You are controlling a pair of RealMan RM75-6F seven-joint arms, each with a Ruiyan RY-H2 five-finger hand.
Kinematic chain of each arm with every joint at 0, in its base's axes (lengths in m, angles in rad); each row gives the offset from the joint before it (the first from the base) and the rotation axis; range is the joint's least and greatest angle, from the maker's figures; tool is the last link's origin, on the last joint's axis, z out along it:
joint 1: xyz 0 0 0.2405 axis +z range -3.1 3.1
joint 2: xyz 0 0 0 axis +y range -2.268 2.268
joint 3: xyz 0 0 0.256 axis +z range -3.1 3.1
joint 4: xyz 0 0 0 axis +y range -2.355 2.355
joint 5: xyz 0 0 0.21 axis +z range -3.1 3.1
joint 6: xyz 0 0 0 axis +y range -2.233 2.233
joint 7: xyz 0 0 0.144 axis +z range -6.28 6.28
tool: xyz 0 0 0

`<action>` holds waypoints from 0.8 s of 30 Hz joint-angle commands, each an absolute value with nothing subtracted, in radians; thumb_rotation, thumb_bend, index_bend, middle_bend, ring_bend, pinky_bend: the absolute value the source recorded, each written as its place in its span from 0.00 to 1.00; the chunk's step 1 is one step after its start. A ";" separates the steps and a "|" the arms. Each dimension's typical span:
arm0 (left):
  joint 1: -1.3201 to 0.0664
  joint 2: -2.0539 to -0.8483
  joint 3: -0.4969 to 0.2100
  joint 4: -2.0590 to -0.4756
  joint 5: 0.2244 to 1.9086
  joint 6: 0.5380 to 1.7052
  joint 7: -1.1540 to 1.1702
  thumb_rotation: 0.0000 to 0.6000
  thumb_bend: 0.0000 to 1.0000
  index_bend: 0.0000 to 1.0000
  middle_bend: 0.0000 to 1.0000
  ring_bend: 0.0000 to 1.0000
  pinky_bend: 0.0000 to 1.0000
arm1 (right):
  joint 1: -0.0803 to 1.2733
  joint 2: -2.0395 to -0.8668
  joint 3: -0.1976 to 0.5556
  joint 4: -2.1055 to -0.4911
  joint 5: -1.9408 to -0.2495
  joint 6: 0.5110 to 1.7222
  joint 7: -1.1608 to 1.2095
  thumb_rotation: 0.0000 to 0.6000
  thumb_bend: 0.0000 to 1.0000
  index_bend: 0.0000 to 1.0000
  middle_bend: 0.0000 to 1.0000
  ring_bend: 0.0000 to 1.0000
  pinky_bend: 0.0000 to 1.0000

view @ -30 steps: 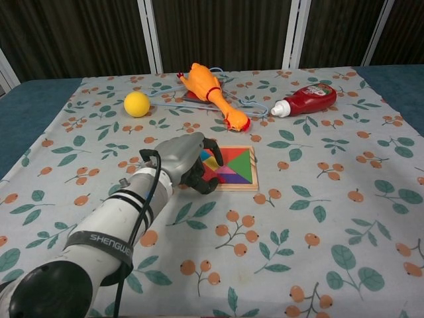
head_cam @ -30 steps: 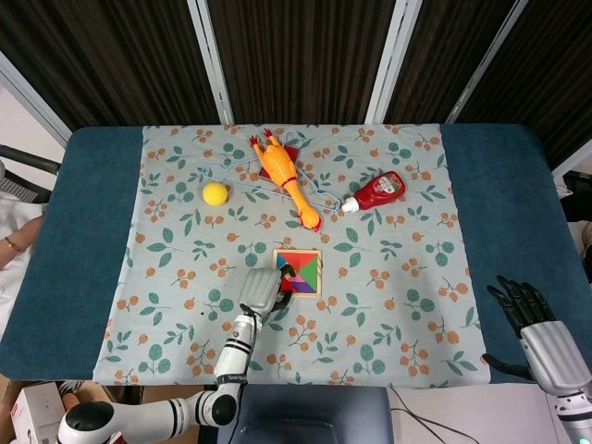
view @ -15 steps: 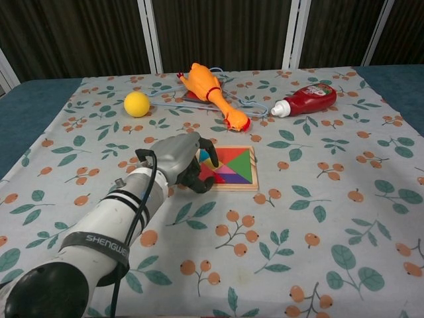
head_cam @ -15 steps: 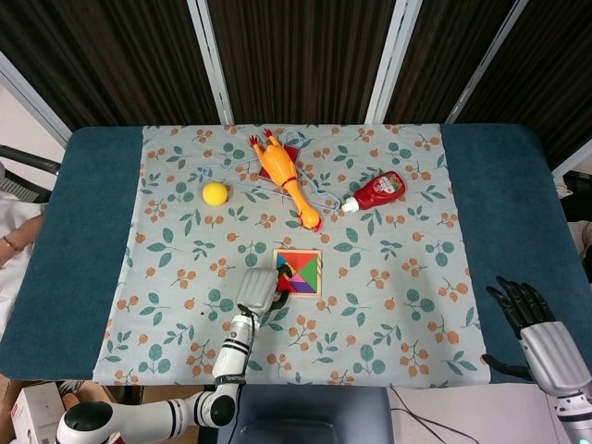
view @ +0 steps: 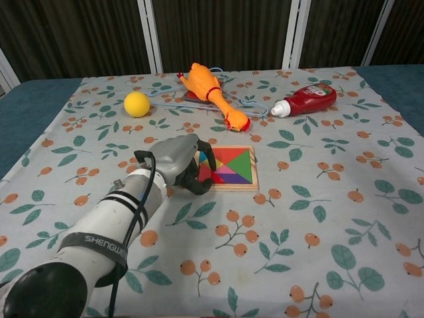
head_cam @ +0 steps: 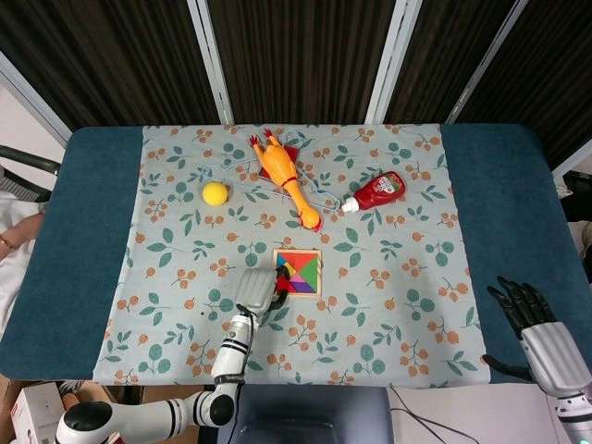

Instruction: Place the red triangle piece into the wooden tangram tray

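Observation:
The wooden tangram tray (head_cam: 312,292) (view: 254,167) lies at the cloth's centre, filled with coloured pieces. The red triangle piece (view: 206,175) lies in the tray's near left corner, partly hidden by fingertips. My left hand (head_cam: 258,291) (view: 173,161) hovers at the tray's left edge. Its fingers are loosely curled and apart, with the dark fingertips (view: 199,183) over that corner and nothing gripped between them. My right hand (head_cam: 531,320) hangs off the table's near right corner, fingers spread and holding nothing.
An orange rubber chicken (head_cam: 282,174) (view: 209,89) lies over a wire hanger at the back. A ketchup bottle (head_cam: 377,191) (view: 308,99) lies on its side at the back right. A yellow ball (head_cam: 215,192) (view: 136,103) sits at the back left.
My left hand has barely moved and is still at the tray's left edge. Its raised finger has lowered. The red triangle stays in the tray. The right hand has not moved.

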State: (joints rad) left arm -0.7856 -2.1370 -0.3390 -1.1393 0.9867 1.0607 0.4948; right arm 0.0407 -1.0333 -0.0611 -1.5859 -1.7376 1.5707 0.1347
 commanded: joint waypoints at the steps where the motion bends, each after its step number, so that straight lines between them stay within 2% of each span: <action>1: -0.784 -2.135 -0.338 -1.141 0.985 1.059 0.493 1.00 0.40 0.46 1.00 1.00 1.00 | 0.041 -1.034 -0.061 -1.586 -1.738 1.571 0.134 1.00 0.20 0.00 0.00 0.00 0.00; 13: -0.774 -2.114 -0.328 -1.170 0.999 1.070 0.480 1.00 0.40 0.46 1.00 1.00 1.00 | 0.040 -1.035 -0.060 -1.585 -1.738 1.571 0.130 1.00 0.20 0.00 0.00 0.00 0.00; 16: -0.758 -2.089 -0.304 -1.220 1.058 1.100 0.440 1.00 0.40 0.40 1.00 1.00 1.00 | 0.039 -1.037 -0.060 -1.583 -1.739 1.574 0.126 1.00 0.20 0.00 0.00 0.00 0.00; 19: -0.713 -2.002 -0.236 -1.335 1.148 1.139 0.399 1.00 0.40 0.29 0.99 1.00 1.00 | 0.039 -1.039 -0.059 -1.582 -1.739 1.573 0.120 1.00 0.20 0.00 0.00 0.00 0.00; 21: -0.664 -1.901 -0.165 -1.438 1.220 1.172 0.364 1.00 0.40 0.24 0.87 0.91 1.00 | 0.040 -1.041 -0.059 -1.584 -1.738 1.568 0.112 1.00 0.20 0.00 0.00 0.00 0.00; 22: -0.640 -1.849 -0.129 -1.481 1.253 1.187 0.346 1.00 0.40 0.21 0.76 0.79 0.95 | 0.041 -1.043 -0.060 -1.585 -1.737 1.565 0.106 1.00 0.20 0.00 0.00 0.00 0.00; 24: -0.579 -1.729 -0.043 -1.556 1.342 1.244 0.293 1.00 0.40 0.18 0.56 0.54 0.73 | 0.041 -1.049 -0.061 -1.587 -1.737 1.558 0.088 1.00 0.20 0.00 0.00 0.00 0.00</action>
State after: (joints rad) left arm -0.6761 -1.9033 -0.1764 -1.4138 1.2040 1.1602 0.3761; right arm 0.0405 -1.0452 -0.0602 -1.5851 -1.7374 1.5624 0.0961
